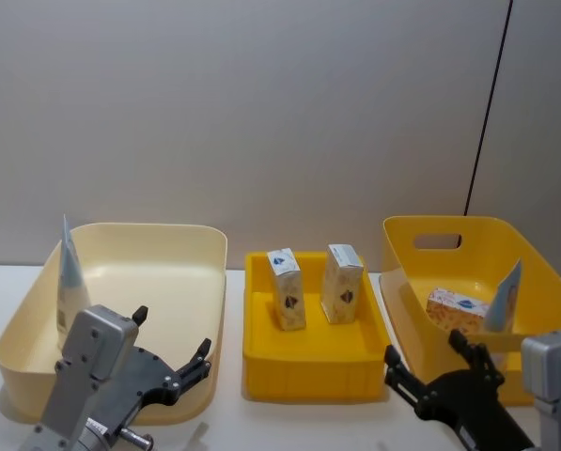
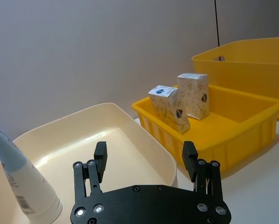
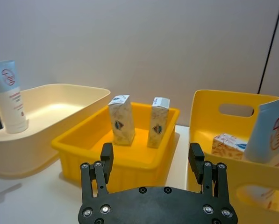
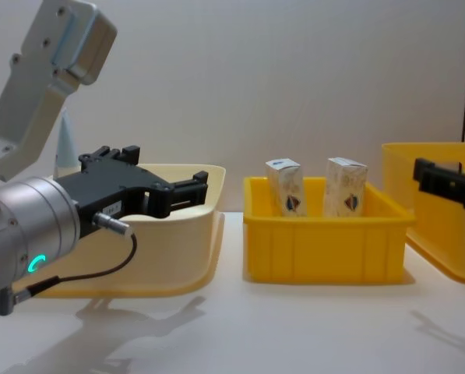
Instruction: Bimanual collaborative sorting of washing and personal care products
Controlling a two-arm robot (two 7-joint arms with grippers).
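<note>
On the white table point(image 1: 308, 423) stand three bins; a pale cream bin point(image 1: 158, 254) at left holds one upright pale-blue squeeze tube point(image 1: 70, 277); a deep yellow bin point(image 1: 543, 272) at right holds a second tube point(image 1: 502, 299) beside a lying carton point(image 1: 456, 309); the low yellow tray point(image 1: 313, 362) between holds two upright white cartons point(image 1: 287, 288), the left one tilted; the left end effector point(image 1: 174, 355) and right end effector point(image 1: 432, 365) hang near the table's front, both spread wide and empty.
</note>
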